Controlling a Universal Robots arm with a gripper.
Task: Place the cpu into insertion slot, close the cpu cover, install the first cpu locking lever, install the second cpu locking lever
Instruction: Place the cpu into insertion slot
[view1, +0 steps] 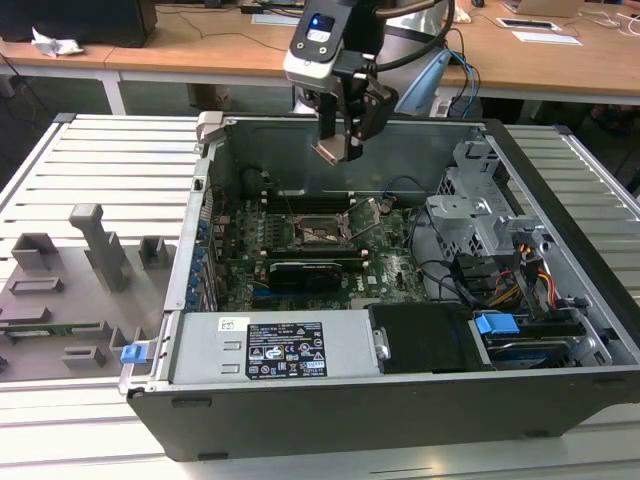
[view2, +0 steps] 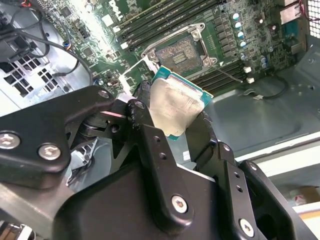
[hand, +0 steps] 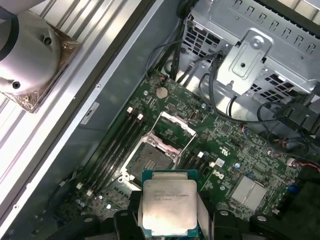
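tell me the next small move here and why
Probably lower straight toward the insertion slot: the gripper holds the cpu above the case, and the slot looks open and bare, cpu cover raised.

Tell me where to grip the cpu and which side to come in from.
Grip the cpu by two opposite thin edges, coming from above its flat metal top. It is a thin square plate, so only the edges give parallel faces, and its underside stays free for the socket. The tool holds it this way now, clamped on two side edges.
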